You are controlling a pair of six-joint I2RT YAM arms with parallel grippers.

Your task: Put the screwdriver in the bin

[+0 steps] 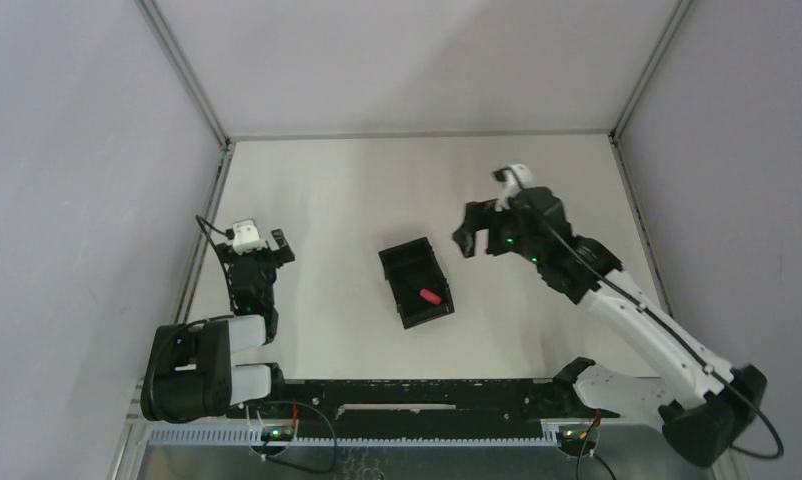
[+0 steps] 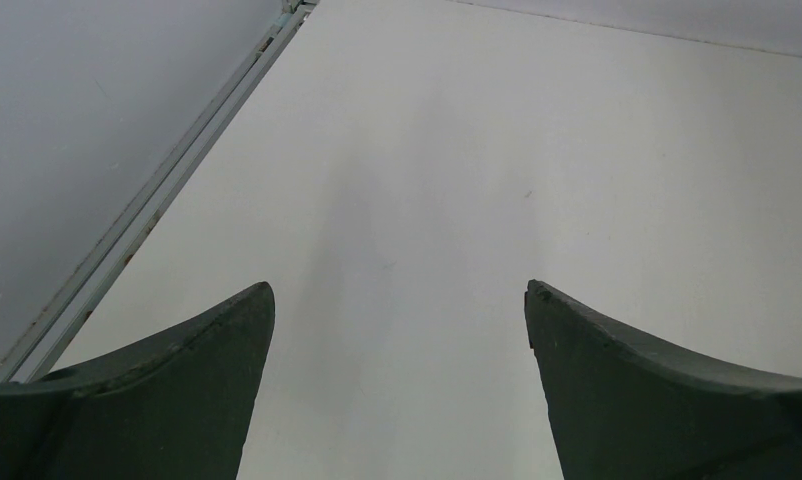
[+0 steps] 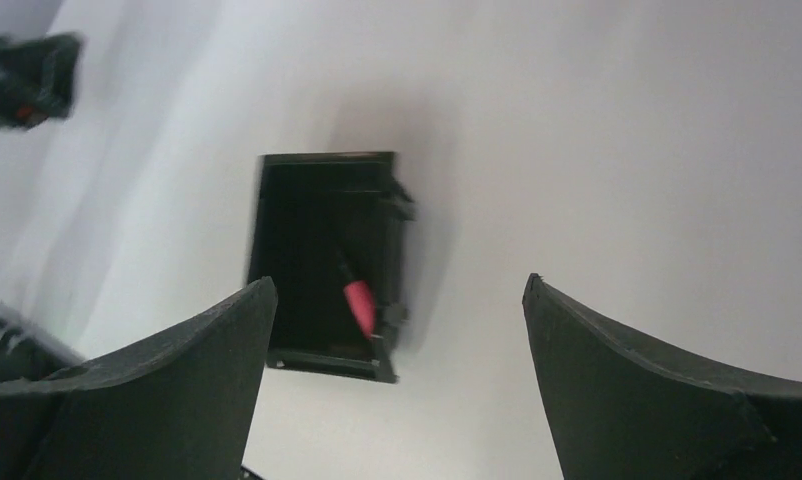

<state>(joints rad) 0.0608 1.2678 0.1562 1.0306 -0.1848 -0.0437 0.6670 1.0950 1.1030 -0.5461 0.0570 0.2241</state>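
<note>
Screwdriver (image 1: pixel 429 295) lies inside bin (image 1: pixel 391 288); left claw (image 2: pixel 397 295) and right claw (image 3: pixel 397 285) both spread apart.

The bin (image 1: pixel 393 288) is set in the middle of the table (image 1: pixel 357 190). The screwdriver (image 1: pixel 429 296) is laid inside it, near its front. The left gripper (image 2: pixel 399 288) is kept well left of it, the right gripper (image 1: pixel 467 232) just right and behind.

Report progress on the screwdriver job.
Done: the screwdriver lies inside the bin, its red handle showing in the near part.
In hand: nothing. The right gripper is open and empty beside the bin, and the left gripper is open over bare table.
Left: nothing visible for the task itself.
</note>
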